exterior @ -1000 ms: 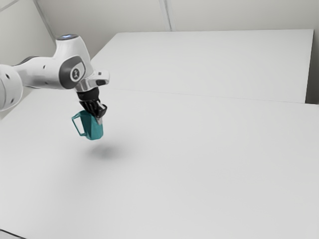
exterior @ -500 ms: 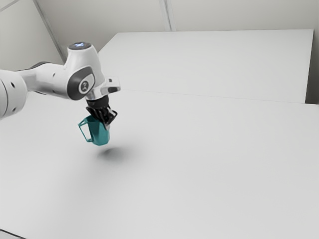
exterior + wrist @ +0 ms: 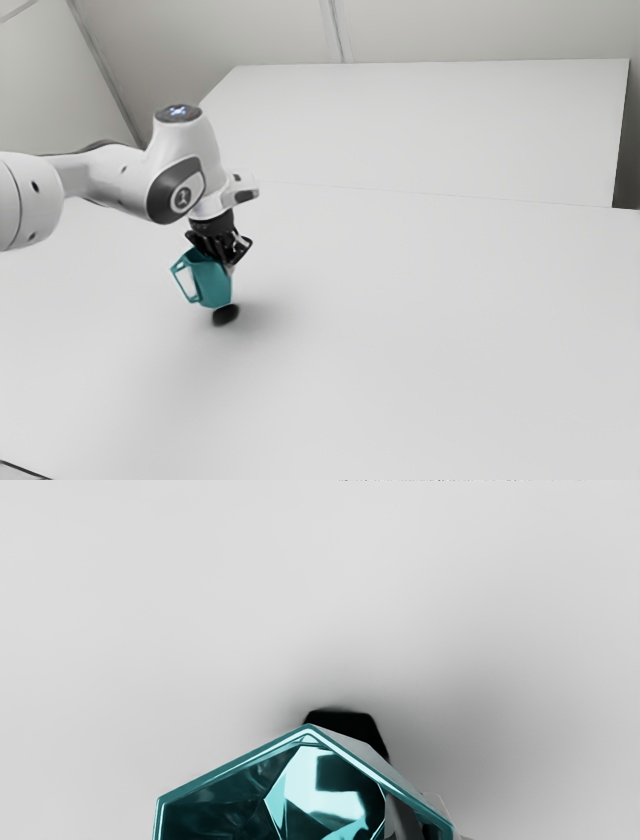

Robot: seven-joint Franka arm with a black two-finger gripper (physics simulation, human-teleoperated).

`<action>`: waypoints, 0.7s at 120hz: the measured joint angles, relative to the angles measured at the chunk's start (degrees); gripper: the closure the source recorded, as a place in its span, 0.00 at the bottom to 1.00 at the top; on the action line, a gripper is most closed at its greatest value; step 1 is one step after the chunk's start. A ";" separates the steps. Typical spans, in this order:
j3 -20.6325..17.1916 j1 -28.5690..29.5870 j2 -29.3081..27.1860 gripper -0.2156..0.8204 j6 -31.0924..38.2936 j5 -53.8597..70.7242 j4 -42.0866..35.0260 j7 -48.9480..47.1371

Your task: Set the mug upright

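In the exterior view my gripper (image 3: 229, 265) points down at the teal mug (image 3: 212, 284), shut on its wall at the side away from the handle. The mug hangs low over the white table (image 3: 400, 330), tilted a little, its opening up and its handle toward the exterior view's left. A dark shadow lies just under its base. Seen in the wrist view, the mug's rim (image 3: 235, 762) faces the camera, and the gripper (image 3: 421, 816) has one finger inside the wall and the other outside it.
A second white surface (image 3: 430, 130) stands beyond the table's far edge, with pale walls behind it. A thin dark line (image 3: 25, 470) crosses the lower left corner of the exterior view.
My hand has come down and toward the exterior view's right, carrying the mug along. The shadow below the mug has grown darker and closer to its base.
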 joint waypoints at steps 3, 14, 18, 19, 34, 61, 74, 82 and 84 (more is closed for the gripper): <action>-0.19 0.05 0.02 0.97 0.22 0.21 -0.20 -0.48; -0.77 0.03 0.06 0.97 1.33 1.77 -1.19 -2.29; -0.90 -0.03 0.08 0.97 1.72 2.34 -1.40 -2.93; -0.93 -0.04 0.09 0.97 1.81 2.46 -1.44 -3.08; -1.60 0.01 0.15 0.97 3.22 4.62 -2.24 -5.53; -2.26 -0.14 0.61 0.97 4.53 6.62 -2.57 -9.64; -2.45 -0.24 0.98 0.97 5.14 6.88 -3.35 -11.37; -2.50 -0.28 1.31 0.97 5.56 6.97 -3.64 -12.32; -2.49 -0.29 1.41 0.97 5.65 6.99 -3.68 -12.54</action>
